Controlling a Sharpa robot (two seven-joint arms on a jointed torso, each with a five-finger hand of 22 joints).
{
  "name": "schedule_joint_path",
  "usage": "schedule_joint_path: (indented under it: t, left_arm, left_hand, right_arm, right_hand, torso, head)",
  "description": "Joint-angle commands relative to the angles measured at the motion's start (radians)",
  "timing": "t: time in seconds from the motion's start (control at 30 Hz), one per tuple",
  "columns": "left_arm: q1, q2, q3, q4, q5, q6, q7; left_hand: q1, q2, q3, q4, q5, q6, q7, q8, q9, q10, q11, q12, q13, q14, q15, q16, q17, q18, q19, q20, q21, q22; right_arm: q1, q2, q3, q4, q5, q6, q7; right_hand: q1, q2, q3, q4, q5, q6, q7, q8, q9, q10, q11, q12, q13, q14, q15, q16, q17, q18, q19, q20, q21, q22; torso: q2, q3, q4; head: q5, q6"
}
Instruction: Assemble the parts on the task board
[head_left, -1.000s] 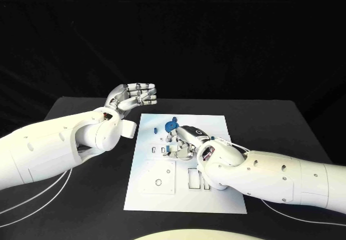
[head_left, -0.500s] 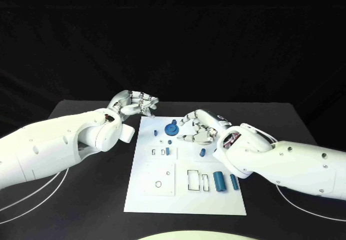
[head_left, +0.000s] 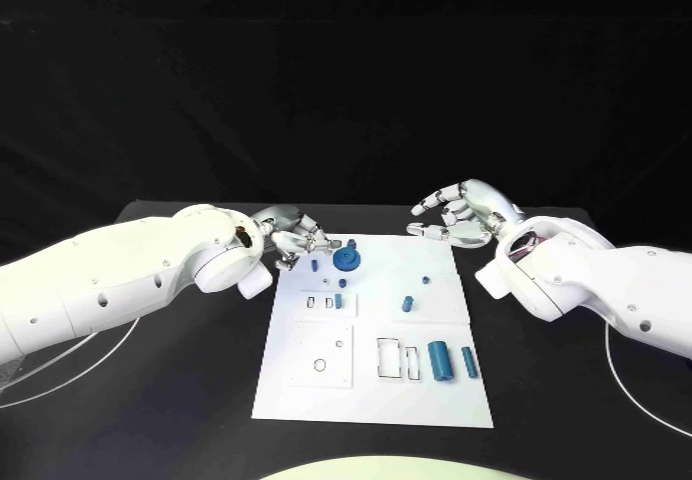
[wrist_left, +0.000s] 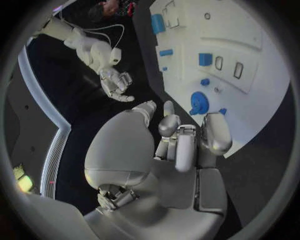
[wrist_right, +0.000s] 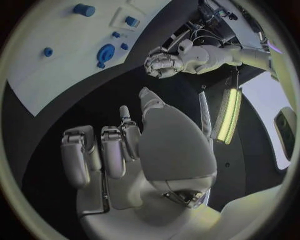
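The white task board lies in the middle of the black table. On its far part is a round blue disc, with a small blue peg to its left. A short blue cylinder lies mid-board, and two larger blue cylinders lie near the right edge. My left hand hovers at the board's far-left corner with its fingers curled in on nothing. My right hand hangs beyond the far-right corner, fingers loosely apart and holding nothing.
The black table surrounds the board with free room on both sides. Rectangular cut-outs and a square plate with a hole sit in the board's near half. White cables trail from the arms over the table.
My right hand has lifted off the board's middle and drawn back to the far right. My left hand has moved towards the board's far-left corner and curled its fingers.
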Motion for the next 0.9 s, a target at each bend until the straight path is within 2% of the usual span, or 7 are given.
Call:
schedule_joint_path:
  t: [0.03, 0.1, 0.17, 0.4, 0.63, 0.9]
  left_arm:
    - [0.007, 0.019, 0.0, -0.006, -0.172, 0.183, -0.196]
    - [0.01, 0.033, 0.0, -0.015, -0.196, 0.215, -0.226]
    - [0.013, 0.051, 0.0, -0.027, -0.223, 0.243, -0.25]
    - [0.022, 0.108, -0.008, -0.062, -0.286, 0.295, -0.288]
    - [0.029, 0.14, -0.017, -0.085, -0.329, 0.326, -0.3]
    - [0.03, 0.16, -0.021, -0.098, -0.346, 0.351, -0.306]
  left_hand:
    - [-0.023, 0.001, 0.006, 0.002, 0.0, -0.007, -0.004, -0.003, 0.004, 0.032, -0.001, 0.033, 0.052, 0.079, -0.007, 0.003, 0.178, -0.012, 0.021, -0.003, 0.021, 0.04]
    - [-0.042, 0.003, 0.007, 0.002, -0.002, -0.009, -0.003, -0.008, 0.006, 0.048, 0.0, 0.051, 0.081, 0.079, -0.007, 0.003, 0.177, -0.015, 0.028, -0.003, 0.03, 0.057]
    - [-0.056, 0.005, 0.006, 0.002, -0.002, -0.008, -0.002, -0.01, 0.009, 0.056, 0.001, 0.06, 0.097, 0.079, -0.006, 0.002, 0.177, -0.016, 0.031, -0.003, 0.035, 0.064]
    - [-0.132, 0.007, -0.021, 0.003, -0.007, -0.019, 0.006, -0.02, 0.019, 0.058, 0.008, 0.069, 0.112, 0.079, 0.0, 0.001, 0.173, -0.017, 0.029, 0.002, 0.042, 0.073]
    - [-0.159, 0.007, -0.038, 0.003, -0.012, -0.021, 0.006, -0.02, 0.026, 0.048, 0.009, 0.062, 0.101, 0.078, 0.001, -0.001, 0.17, -0.016, 0.026, 0.003, 0.042, 0.074]
    - [-0.167, 0.006, -0.044, 0.003, -0.014, -0.02, 0.005, -0.019, 0.029, 0.043, 0.009, 0.058, 0.094, 0.079, 0.001, 0.0, 0.173, -0.016, 0.024, 0.004, 0.042, 0.073]
  right_arm:
    - [0.003, -0.009, 0.0, -0.011, 0.126, 0.048, 0.055]
    - [0.005, -0.013, 0.0, -0.018, 0.133, 0.049, 0.056]
    - [0.007, -0.016, 0.0, -0.025, 0.137, 0.048, 0.059]
    - [0.01, -0.016, 0.0, -0.044, 0.144, 0.035, 0.067]
    - [0.01, -0.017, 0.0, -0.051, 0.144, 0.03, 0.065]
    - [0.011, -0.017, -0.001, -0.054, 0.139, 0.029, 0.058]
  right_hand:
    - [-0.002, 0.006, 0.006, 0.0, 0.004, 0.003, 0.0, 0.006, 0.001, -0.006, -0.003, -0.004, 0.069, 0.1, -0.001, 0.002, 0.244, -0.014, 0.106, -0.005, 0.003, 0.263]
    - [-0.003, 0.007, 0.007, 0.0, 0.005, 0.004, 0.0, 0.008, 0.002, -0.004, -0.003, -0.003, 0.07, 0.1, -0.001, 0.002, 0.246, -0.014, 0.106, -0.005, 0.003, 0.263]
    - [-0.003, 0.007, 0.008, 0.0, 0.006, 0.005, 0.0, 0.008, 0.002, -0.005, -0.003, -0.003, 0.07, 0.099, -0.001, 0.001, 0.243, -0.014, 0.106, -0.005, 0.003, 0.263]
    - [-0.003, 0.006, 0.01, -0.001, 0.009, 0.009, -0.002, 0.012, 0.003, -0.014, -0.004, -0.013, 0.059, 0.091, -0.002, -0.011, 0.206, -0.014, 0.106, -0.005, 0.003, 0.263]
    - [-0.003, 0.006, 0.01, -0.001, 0.01, 0.01, -0.002, 0.012, 0.003, -0.015, -0.005, -0.014, 0.058, 0.09, -0.002, -0.011, 0.205, -0.014, 0.106, -0.005, 0.003, 0.263]
    - [-0.003, 0.006, 0.01, -0.001, 0.01, 0.01, -0.002, 0.012, 0.003, -0.015, -0.005, -0.014, 0.058, 0.09, -0.002, -0.011, 0.205, -0.014, 0.106, -0.005, 0.003, 0.263]
  torso:
    - [-0.003, 0.0023, -0.0003]
    - [-0.003, 0.0007, 0.0005]
    - [-0.002, 0.0014, -0.0001]
    - [-0.002, 0.0008, 0.0012]
    - [-0.002, 0.0004, 0.0001]
    - [-0.002, -0.0011, 0.0]
  head:
    - [0.001, -0.004]
    - [-0.001, -0.004]
    - [0.0, -0.005]
    - [0.004, -0.009]
    - [0.008, -0.013]
    - [0.007, -0.017]
